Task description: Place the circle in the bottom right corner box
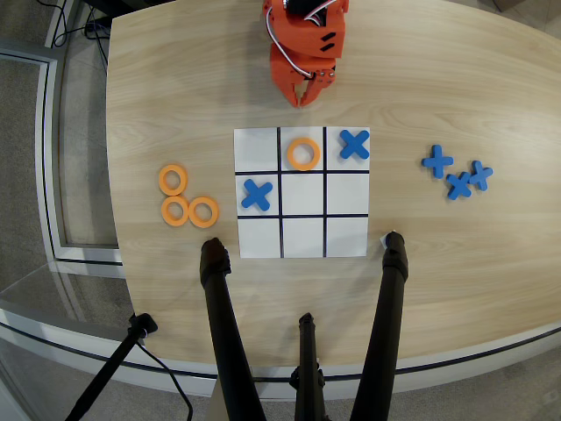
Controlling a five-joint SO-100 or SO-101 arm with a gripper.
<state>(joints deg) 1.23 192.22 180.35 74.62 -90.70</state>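
Note:
In the overhead view, three orange rings lie on the wood left of the board: one circle (173, 180), a second (175, 211) and a third (203, 211). Another orange ring (303, 153) sits in the top middle cell of the white 3x3 board (302, 237). The bottom right corner box (347, 236) holds nothing. My orange gripper (304, 98) hangs at the table's top edge, above the board, fingertips together and holding nothing.
Blue X pieces sit in the top right cell (354, 144) and middle left cell (256, 195). Three more blue X pieces (458, 174) lie to the right of the board. Black tripod legs (219, 316) cross the table's near edge.

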